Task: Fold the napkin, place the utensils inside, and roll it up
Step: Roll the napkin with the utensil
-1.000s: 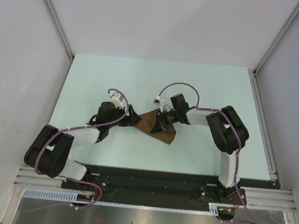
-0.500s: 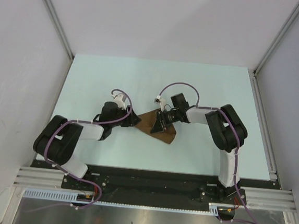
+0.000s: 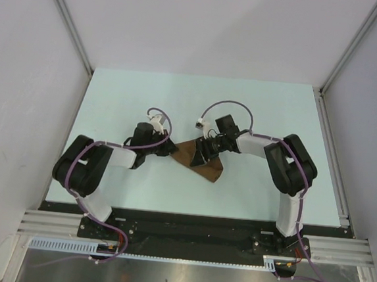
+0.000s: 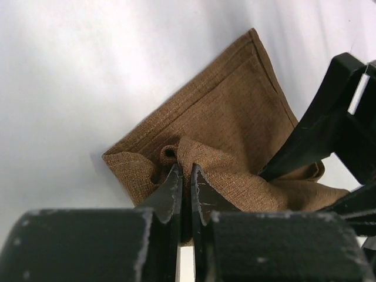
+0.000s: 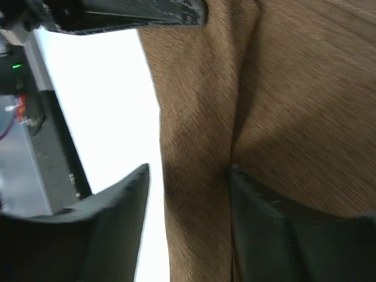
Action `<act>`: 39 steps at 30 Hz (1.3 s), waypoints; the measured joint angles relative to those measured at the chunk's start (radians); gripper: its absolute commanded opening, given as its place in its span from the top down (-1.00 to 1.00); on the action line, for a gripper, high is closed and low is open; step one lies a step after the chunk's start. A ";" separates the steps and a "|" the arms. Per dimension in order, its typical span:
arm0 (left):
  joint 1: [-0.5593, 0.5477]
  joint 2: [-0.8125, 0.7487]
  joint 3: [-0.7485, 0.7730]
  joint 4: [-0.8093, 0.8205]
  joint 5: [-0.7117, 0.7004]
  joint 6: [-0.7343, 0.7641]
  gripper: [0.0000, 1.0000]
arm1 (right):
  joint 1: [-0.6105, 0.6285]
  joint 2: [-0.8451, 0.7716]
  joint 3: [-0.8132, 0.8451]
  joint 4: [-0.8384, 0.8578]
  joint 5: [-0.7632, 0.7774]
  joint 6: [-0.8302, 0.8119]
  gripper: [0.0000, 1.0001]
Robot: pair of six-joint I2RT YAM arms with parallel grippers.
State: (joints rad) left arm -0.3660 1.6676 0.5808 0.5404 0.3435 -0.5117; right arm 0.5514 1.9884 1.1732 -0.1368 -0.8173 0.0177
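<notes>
**Current step: rolling.** The napkin (image 3: 207,171) lies at about the middle of the bench (image 3: 276,116), slightly towards the near edge. It is doubled into a compact, roughly triangular packet, so the fold is judged complete. The fork shows in no view, so it cannot be confirmed whether it is already wrapped inside.

**Left gripper** (image 4: 183,175): the jaws are drawn nearly together, leaving only a thin slit. The tips sit against a puckered ridge at the packet's left end, beside a small curl of cloth. It cannot be told whether fabric is caught in the slit.

**Right gripper** (image 5: 191,217): the jaws are spread wide, with one finger on each side of a lengthwise crease in the cloth. The gripper rests low over the middle of the packet and holds nothing.

**Next move, requirements (judgement only):**
1. Confirm that the fork is inside before turning the cloth further.
2. Keep the left tips on the raised ridge and carry it over towards the right edge of the bench, so that the curl tightens.
3. Use the right gripper as a hold-down. The cloth is soft and is likely to slide on the smooth bench unless pinned.
4. Keep the two tools apart, as they work close together.
</notes>
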 measured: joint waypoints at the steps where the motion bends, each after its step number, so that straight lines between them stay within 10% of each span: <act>1: 0.000 0.008 0.020 -0.022 0.006 0.005 0.90 | 0.002 -0.015 0.002 -0.018 0.031 -0.003 -0.30; 20: 0.000 0.090 0.214 -0.277 0.055 0.042 0.90 | 0.328 -0.302 -0.144 0.144 0.794 -0.190 -0.31; 39: 0.000 0.119 0.263 -0.327 0.071 0.038 0.81 | 0.335 -0.171 -0.172 0.191 0.877 -0.264 -0.01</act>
State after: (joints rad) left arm -0.3660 1.7870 0.8436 0.2131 0.4149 -0.4740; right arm 0.8864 1.8175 1.0008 0.0544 0.0593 -0.2462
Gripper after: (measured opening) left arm 0.069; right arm 0.536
